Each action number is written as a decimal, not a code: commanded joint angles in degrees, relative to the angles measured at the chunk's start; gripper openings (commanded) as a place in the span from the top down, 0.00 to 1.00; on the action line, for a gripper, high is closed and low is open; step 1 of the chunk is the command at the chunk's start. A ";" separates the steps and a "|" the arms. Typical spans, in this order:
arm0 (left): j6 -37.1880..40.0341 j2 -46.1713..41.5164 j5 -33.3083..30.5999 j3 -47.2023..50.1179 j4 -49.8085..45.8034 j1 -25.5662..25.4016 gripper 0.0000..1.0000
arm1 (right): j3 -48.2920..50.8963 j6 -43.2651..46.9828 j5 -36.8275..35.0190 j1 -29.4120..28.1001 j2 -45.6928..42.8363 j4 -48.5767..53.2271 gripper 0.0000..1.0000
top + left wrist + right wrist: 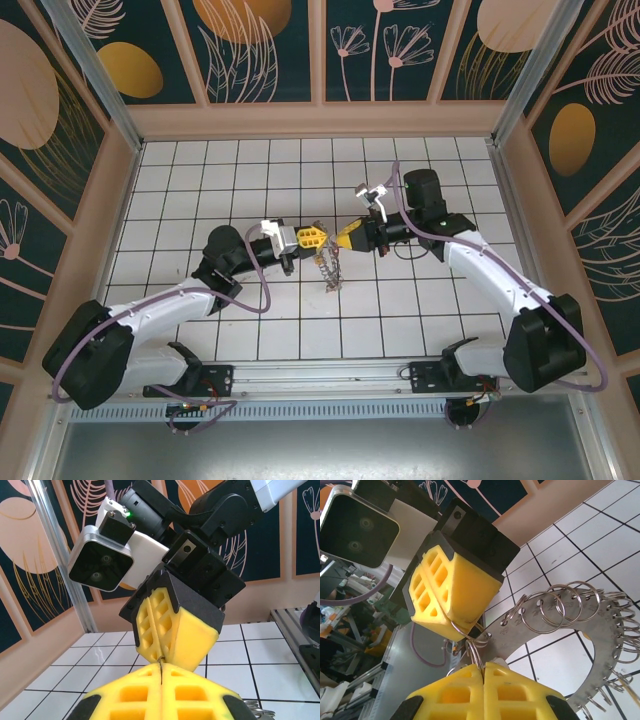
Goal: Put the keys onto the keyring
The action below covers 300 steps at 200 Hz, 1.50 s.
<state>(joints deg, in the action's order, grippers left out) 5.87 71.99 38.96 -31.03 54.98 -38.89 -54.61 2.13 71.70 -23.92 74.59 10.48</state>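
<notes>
The keyring [592, 642] is a grey metal ring plate with numbered holes and several small split rings along its rim. It hangs over the middle of the tiled table between both grippers, and from above the keyring [329, 266] dangles down toward the tiles. My right gripper [483, 666] is shut on one thin split ring at the plate's edge. My left gripper [456, 626] faces it tip to tip, shut on a neighbouring split ring. In the left wrist view my left gripper [161, 667] pinches a thin wire, with the right gripper [158, 655] touching its tips. The keys are out of view.
The white tiled table [250, 170] is fenced by raised patterned walls [320, 50] on three sides. A metal rail [330, 375] carrying both arm bases runs along the near edge. A purple cable [262, 290] loops beside the left arm.
</notes>
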 commanded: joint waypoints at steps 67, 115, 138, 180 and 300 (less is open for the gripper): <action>-3.89 2.32 4.94 0.92 15.11 -0.07 1.00 | -1.20 -0.72 5.99 0.59 4.02 4.41 1.00; -4.16 2.65 5.60 1.20 17.07 -0.07 1.00 | -1.60 -0.72 7.24 0.73 5.72 5.52 1.00; -4.29 2.52 5.09 1.58 17.44 -0.13 1.00 | -2.16 -0.34 7.29 0.85 5.91 5.96 1.00; -5.58 2.80 4.95 1.41 18.66 -0.16 1.00 | -4.00 10.76 6.27 0.61 3.43 11.45 0.76; -8.31 2.81 6.30 -0.14 19.44 -0.11 1.00 | -2.58 39.85 -20.76 -5.99 -10.91 4.14 0.68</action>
<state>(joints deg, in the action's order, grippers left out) -0.64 75.29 43.77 -29.15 69.52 -38.92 -56.47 34.52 55.22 -28.67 62.06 15.79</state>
